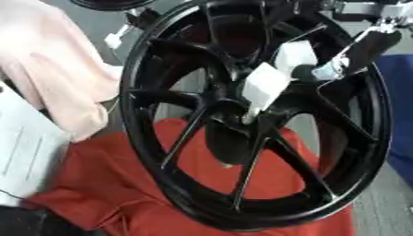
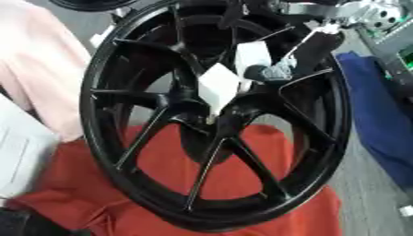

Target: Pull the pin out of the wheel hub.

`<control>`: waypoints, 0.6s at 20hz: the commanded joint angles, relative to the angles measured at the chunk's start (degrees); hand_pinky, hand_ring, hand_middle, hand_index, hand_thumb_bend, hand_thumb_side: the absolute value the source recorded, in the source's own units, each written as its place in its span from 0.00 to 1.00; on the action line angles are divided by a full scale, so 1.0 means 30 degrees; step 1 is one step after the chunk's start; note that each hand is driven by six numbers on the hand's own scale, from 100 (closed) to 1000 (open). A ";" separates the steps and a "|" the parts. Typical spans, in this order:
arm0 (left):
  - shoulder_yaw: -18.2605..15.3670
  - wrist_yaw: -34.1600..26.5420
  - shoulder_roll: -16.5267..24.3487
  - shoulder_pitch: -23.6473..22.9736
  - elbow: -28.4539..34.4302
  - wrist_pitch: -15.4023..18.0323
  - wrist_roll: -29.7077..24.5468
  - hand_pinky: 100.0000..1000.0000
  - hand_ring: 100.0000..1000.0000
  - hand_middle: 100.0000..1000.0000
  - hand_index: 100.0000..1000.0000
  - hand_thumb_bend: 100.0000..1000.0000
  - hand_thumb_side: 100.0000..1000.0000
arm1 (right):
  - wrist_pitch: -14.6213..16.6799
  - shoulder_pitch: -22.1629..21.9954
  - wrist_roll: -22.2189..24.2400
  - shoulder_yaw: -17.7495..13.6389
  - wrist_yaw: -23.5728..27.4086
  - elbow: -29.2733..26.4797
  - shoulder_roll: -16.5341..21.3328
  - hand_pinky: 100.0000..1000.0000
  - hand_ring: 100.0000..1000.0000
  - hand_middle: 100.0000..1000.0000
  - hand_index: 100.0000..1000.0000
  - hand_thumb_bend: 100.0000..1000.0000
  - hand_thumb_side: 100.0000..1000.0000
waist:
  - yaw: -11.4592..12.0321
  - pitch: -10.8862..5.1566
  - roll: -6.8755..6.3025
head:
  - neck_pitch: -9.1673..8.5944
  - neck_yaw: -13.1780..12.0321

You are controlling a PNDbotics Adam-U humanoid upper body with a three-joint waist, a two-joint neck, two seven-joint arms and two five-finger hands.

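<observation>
Nearest you is the black wheel [image 1: 242,138], its glossy rim tilted toward the camera and filling most of both views, with thin paired spokes fanning out from the hub [image 1: 234,108] at its middle. Your right hand [image 1: 355,53] comes in from the upper right, a dark hand with silver metal parts, reaching across the upper right part of the wheel face toward the hub; you cannot tell from these views whether its fingers are curled or straight. Just left of the hand, two white, boxy, angular pieces [image 2: 219,85] lie against the spokes, the lower one tapering down to a narrow pale stem that meets the hub; whether that stem is the pin you cannot tell. The spokes and the white pieces cover much of the hub, so its bore is hidden. Under the wheel lies a crumpled red cloth [image 1: 121,184], matte and folded, spreading across the lower part of the view. To the left a soft pale pink cloth [image 1: 56,69] hangs in folds, with white sheets [image 1: 24,152] below it. A blue fabric [image 2: 383,115] lies to the right of the rim.
</observation>
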State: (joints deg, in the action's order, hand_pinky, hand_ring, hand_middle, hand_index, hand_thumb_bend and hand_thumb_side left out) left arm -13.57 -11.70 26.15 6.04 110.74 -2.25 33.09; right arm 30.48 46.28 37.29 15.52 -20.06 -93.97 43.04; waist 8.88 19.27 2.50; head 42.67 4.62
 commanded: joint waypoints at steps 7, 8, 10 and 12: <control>-0.0059 -0.0110 0.0299 0.0178 0.0186 -0.0012 -0.0042 0.60 0.57 0.53 0.76 0.19 0.60 | 0.5042 0.0117 0.4894 -0.0454 -0.1040 0.0097 0.0305 0.80 0.82 0.59 0.76 0.30 0.46 | -0.0003 -0.0224 -0.0035 | -0.0104 0.0033; -0.0056 -0.0106 0.0293 0.0170 0.0182 -0.0014 -0.0047 0.60 0.57 0.53 0.76 0.19 0.60 | 0.5066 0.0110 0.4894 -0.0450 -0.1136 0.0090 0.0340 0.80 0.82 0.58 0.76 0.31 0.45 | -0.0011 -0.0235 -0.0035 | -0.0093 0.0037; -0.0054 -0.0104 0.0286 0.0165 0.0179 -0.0012 -0.0047 0.60 0.57 0.53 0.76 0.19 0.60 | 0.5111 0.0092 0.4894 -0.0495 -0.1322 0.0068 0.0415 0.80 0.81 0.57 0.75 0.32 0.43 | -0.0019 -0.0249 -0.0041 | -0.0101 0.0047; -0.0045 -0.0100 0.0282 0.0173 0.0184 -0.0007 -0.0058 0.60 0.57 0.53 0.76 0.18 0.60 | 0.5115 0.0088 0.4894 -0.0544 -0.1544 0.0070 0.0492 0.79 0.80 0.55 0.73 0.33 0.39 | -0.0018 -0.0261 -0.0049 | -0.0126 0.0054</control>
State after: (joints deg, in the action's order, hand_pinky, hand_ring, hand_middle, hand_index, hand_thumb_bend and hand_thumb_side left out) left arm -13.55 -11.89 26.13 6.09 110.74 -2.28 33.07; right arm 30.65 45.83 37.12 14.83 -24.02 -93.37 42.84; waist 8.85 19.48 2.59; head 42.67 4.65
